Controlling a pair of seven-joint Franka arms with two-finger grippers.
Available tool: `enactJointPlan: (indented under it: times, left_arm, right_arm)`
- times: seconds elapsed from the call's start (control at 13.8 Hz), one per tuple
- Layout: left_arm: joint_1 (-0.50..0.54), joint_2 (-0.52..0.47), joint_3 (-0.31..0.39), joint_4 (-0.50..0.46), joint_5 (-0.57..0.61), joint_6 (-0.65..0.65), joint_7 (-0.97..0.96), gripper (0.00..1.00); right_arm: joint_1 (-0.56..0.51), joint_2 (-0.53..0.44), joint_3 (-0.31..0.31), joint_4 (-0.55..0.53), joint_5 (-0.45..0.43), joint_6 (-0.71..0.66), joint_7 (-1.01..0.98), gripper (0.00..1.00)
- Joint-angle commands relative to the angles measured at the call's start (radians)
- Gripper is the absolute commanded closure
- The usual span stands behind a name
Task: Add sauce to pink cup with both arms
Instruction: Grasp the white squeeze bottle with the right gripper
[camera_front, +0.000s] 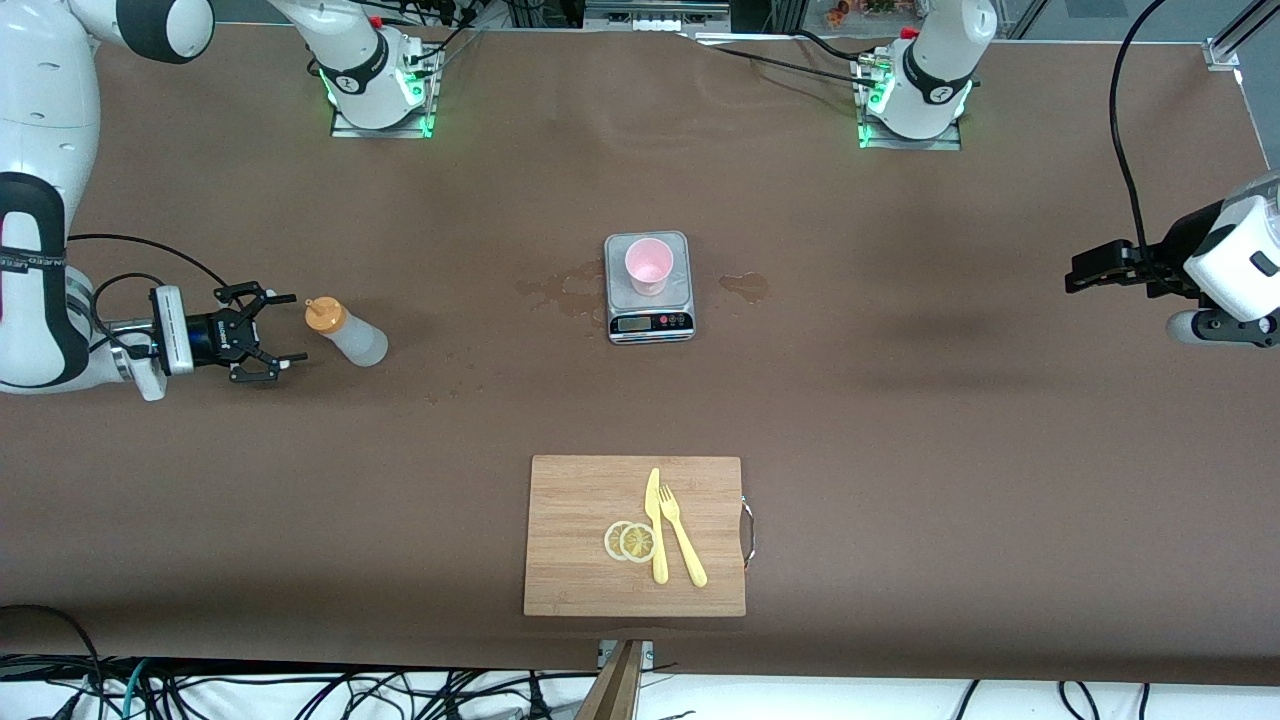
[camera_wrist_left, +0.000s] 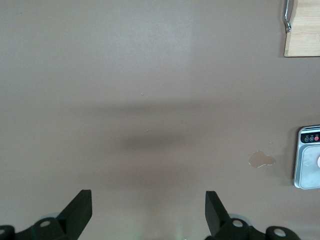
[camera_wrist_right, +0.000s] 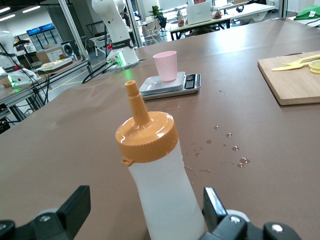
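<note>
Right pincer (camera_front: 278, 337) level, low over the brown desk (camera_front: 900, 420), spread wide just short of one whitish squeeze bottle with orange cap (camera_front: 345, 331); left pincer (camera_front: 1072, 276) waiting, released, aloft at its end; one pale pink plastic cup (camera_front: 648, 266) on one steel scale (camera_front: 649, 318) mid-desk

You see the right gripper (camera_front: 272, 338) spread wide just beside the sauce bottle (camera_front: 347, 332), not touching it. The pink cup (camera_front: 648, 266) stands on the scale (camera_front: 649, 288) mid-table. The left gripper (camera_front: 1085, 272) waits over the left arm's end.
</note>
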Motion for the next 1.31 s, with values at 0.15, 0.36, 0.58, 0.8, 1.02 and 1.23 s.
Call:
enactJointPlan:
  times: [0.15, 0.36, 0.58, 0.8, 1.02, 1.23]
  left_arm:
    - [-0.005, 0.002, -0.007, 0.007, 0.001, -0.014, -0.003, 0.00]
    - [-0.003, 0.003, -0.010, 0.007, 0.003, -0.014, 0.003, 0.00]
    - [-0.006, 0.005, -0.010, 0.010, 0.005, -0.014, 0.000, 0.00]
    - [-0.008, 0.005, -0.013, 0.011, 0.003, -0.014, -0.003, 0.00]
    - [-0.008, 0.005, -0.015, 0.011, 0.003, -0.014, -0.002, 0.00]
    - [-0.008, 0.005, -0.013, 0.011, 0.003, -0.014, 0.000, 0.00]
  right_arm:
    - [-0.008, 0.098, 0.033, 0.052, 0.080, 0.007, -0.041, 0.00]
    - [-0.002, 0.138, 0.049, 0.056, 0.110, 0.026, -0.089, 0.00]
    - [0.005, 0.140, 0.050, 0.056, 0.115, 0.035, -0.104, 0.00]
    - [0.011, 0.147, 0.064, 0.051, 0.120, 0.043, -0.107, 0.00]
    - [0.014, 0.155, 0.086, 0.048, 0.129, 0.046, -0.127, 0.01]
    - [0.015, 0.158, 0.095, 0.042, 0.136, 0.062, -0.156, 0.06]
